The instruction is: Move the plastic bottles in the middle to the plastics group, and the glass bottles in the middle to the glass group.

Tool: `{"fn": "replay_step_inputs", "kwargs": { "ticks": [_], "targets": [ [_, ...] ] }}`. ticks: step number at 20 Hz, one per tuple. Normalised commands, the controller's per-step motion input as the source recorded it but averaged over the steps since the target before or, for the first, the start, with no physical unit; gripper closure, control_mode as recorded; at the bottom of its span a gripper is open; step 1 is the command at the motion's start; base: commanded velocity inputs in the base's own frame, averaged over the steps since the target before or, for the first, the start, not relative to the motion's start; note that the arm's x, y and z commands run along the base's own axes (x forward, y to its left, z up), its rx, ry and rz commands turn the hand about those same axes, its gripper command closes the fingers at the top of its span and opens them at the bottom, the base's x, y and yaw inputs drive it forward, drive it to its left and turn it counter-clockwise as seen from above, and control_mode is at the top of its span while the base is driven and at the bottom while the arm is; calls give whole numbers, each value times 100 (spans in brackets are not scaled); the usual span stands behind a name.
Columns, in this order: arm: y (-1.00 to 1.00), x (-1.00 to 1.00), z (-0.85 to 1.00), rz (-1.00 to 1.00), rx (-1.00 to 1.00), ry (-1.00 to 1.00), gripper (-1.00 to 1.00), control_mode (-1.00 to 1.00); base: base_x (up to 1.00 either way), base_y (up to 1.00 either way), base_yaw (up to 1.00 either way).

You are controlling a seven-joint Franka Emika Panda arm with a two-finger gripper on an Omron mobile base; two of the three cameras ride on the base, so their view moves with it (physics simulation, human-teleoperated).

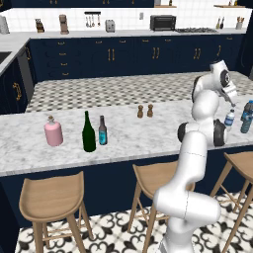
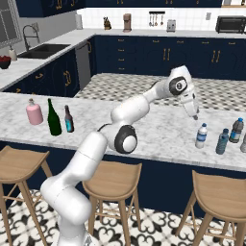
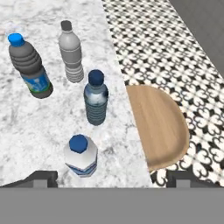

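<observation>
My gripper (image 3: 111, 178) hangs open over the right end of the marble counter (image 1: 123, 133), fingers spread wide above a clear plastic bottle (image 3: 81, 155) with a blue cap and label, not touching it. That bottle (image 2: 201, 136) stands upright beside the plastics group: a blue bottle with a dark cap (image 3: 96, 103), a pale grey bottle (image 3: 71, 51) and a dark bottle with a blue cap (image 3: 29, 65). Far left stand the pink bottle (image 1: 53, 132), the tall green wine bottle (image 1: 88, 132) and, right beside it, the small dark glass bottle with a blue label (image 1: 102, 131).
Two small brown shakers (image 1: 145, 111) stand mid-counter near its far edge. Wooden stools (image 1: 52, 197) line the counter's near side; one seat (image 3: 159, 127) lies just beyond the counter edge by the clear bottle. My arm (image 2: 129, 110) arches over the counter's middle.
</observation>
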Motion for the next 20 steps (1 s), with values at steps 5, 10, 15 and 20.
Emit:
{"fn": "replay_step_inputs", "kwargs": {
  "ticks": [5, 10, 15, 20],
  "targets": [
    [86, -100, 6, 17, -8, -27, -100, -100, 0, 0, 0],
    [60, -100, -24, 28, -6, -43, -100, -100, 0, 0, 0],
    [29, -88, -34, 30, -8, -50, -100, -100, 0, 0, 0],
    [55, -93, -7, 32, -6, -32, -100, -100, 0, 0, 0]
  ]
}}
